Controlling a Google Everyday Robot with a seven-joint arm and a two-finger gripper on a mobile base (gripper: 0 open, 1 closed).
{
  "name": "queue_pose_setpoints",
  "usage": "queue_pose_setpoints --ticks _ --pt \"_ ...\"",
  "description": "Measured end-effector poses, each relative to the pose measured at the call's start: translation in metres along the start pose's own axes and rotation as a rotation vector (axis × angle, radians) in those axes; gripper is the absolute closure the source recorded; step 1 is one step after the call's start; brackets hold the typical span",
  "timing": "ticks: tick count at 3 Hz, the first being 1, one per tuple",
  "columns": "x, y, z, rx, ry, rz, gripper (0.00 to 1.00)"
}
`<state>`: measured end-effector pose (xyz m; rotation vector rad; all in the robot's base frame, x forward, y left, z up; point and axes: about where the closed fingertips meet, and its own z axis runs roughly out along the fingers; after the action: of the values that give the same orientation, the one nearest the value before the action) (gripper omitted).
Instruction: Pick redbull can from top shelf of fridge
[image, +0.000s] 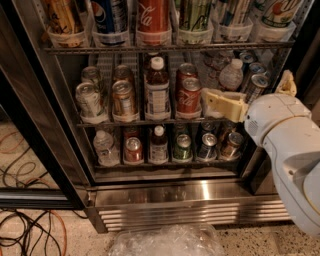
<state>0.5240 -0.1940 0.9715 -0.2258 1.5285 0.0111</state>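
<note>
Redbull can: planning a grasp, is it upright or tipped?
Upright: the slim blue-and-silver redbull can stands in a translucent cup; the cream hand sits lower, at the middle shelf.

My gripper (216, 103), matt cream plastic, sits before the middle shelf (150, 121). The fridge (190, 197) base: shiny brushed steel. The top shelf (120, 49): grey metal wire, translucent plastic cups (154, 36).

Dim warm light; glare on steel grille (190, 212); pincer (214, 103) lit at middle shelf (125, 121).
</note>
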Motion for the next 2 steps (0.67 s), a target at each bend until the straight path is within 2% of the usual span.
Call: queue_pose_setpoints --ticks 1,2 --pt "-0.011 0.021 0.001 0.001 -0.02 0.04 0.0" --pt "-0.02 0.058 0.002 -0.041 -0.08 0.016 0.0"
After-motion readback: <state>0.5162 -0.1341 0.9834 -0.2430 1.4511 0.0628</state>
